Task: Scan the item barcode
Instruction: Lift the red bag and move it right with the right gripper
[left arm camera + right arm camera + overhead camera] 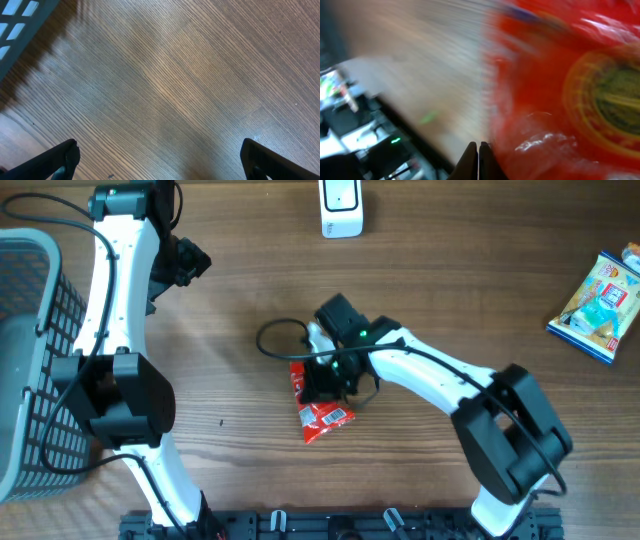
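The step in hand is the taking up of the item; the scanning itself is not yet begun. The red packet [322, 418] hangs from the right gripper near the middle of the table [450, 280], well apart from the white scanner [341, 208] that stands at the far edge. The right gripper [478, 160] is down over the upper end of the packet; its jaws are pressed fully together, and in the right wrist view the red film fills the picture just beside the fingertips. That view is blurred, but the film is pinched between the jaws. On the lower end of the packet, in the overhead view, there is a small white patch, which is probably the barcode, facing up.

The left gripper [160, 162] hangs over bare wood near the basket [30, 330] with its jaws spread wide and nothing between them. A second, blue and yellow packet [597, 305] lies far to the right, untouched.

The next move, as I judge it, calls for a sure hold on the red packet; then a carry to the right and a letting go on the table.
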Controlling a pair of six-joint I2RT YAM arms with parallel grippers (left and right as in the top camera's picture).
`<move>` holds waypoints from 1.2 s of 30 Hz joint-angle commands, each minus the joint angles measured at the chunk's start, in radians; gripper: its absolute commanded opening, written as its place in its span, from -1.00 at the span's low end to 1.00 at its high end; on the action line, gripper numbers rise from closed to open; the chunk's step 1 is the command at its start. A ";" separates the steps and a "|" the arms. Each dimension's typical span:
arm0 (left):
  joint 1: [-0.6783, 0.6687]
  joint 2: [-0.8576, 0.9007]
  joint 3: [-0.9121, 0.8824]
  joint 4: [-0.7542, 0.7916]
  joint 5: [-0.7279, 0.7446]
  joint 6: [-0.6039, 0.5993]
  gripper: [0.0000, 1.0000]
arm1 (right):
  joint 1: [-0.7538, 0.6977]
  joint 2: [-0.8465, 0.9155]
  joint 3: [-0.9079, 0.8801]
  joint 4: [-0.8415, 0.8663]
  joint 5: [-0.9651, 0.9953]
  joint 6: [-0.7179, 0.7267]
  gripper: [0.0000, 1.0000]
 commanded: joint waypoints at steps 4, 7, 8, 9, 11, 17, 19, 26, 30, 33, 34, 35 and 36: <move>0.005 -0.009 0.009 0.000 -0.016 -0.017 1.00 | -0.115 0.021 -0.045 -0.005 0.247 0.069 -0.91; 0.005 -0.009 0.009 0.000 -0.016 -0.017 1.00 | -0.254 0.020 0.037 -0.031 0.251 -0.071 -0.91; 0.005 -0.009 0.009 0.000 -0.016 -0.017 1.00 | -0.291 0.020 0.101 -0.090 0.214 -0.119 -0.91; 0.005 -0.009 0.009 0.000 -0.016 -0.017 1.00 | -0.320 0.020 0.181 -0.171 0.193 -0.164 -0.91; 0.005 -0.009 0.009 0.000 -0.016 -0.017 1.00 | -0.351 0.018 0.352 -0.344 0.231 -0.230 -0.91; 0.005 -0.009 0.009 0.000 -0.016 -0.017 1.00 | -0.350 0.020 0.433 -0.543 0.527 -0.196 -0.91; 0.005 -0.009 0.009 0.000 -0.016 -0.017 1.00 | -0.349 0.020 0.304 -0.461 0.521 -0.139 -0.92; 0.005 -0.009 0.009 0.000 -0.016 -0.017 1.00 | -0.348 0.005 0.086 -0.318 0.633 -0.078 -0.91; 0.005 -0.009 0.009 0.000 -0.016 -0.017 1.00 | -0.343 -0.047 0.387 -0.668 0.689 -0.097 -0.91; 0.005 -0.009 0.009 0.000 -0.016 -0.017 1.00 | -0.319 -0.055 0.402 -0.641 0.515 -0.224 -0.91; 0.005 -0.009 0.009 0.000 -0.016 -0.017 1.00 | -0.298 -0.053 0.360 -0.583 0.496 -0.217 -0.91; 0.005 -0.009 0.009 0.000 -0.016 -0.017 1.00 | -0.280 -0.053 0.317 -0.537 0.486 -0.216 -0.88; 0.005 -0.009 0.009 0.000 -0.016 -0.017 1.00 | -0.259 -0.053 0.253 -0.480 0.457 -0.215 -0.85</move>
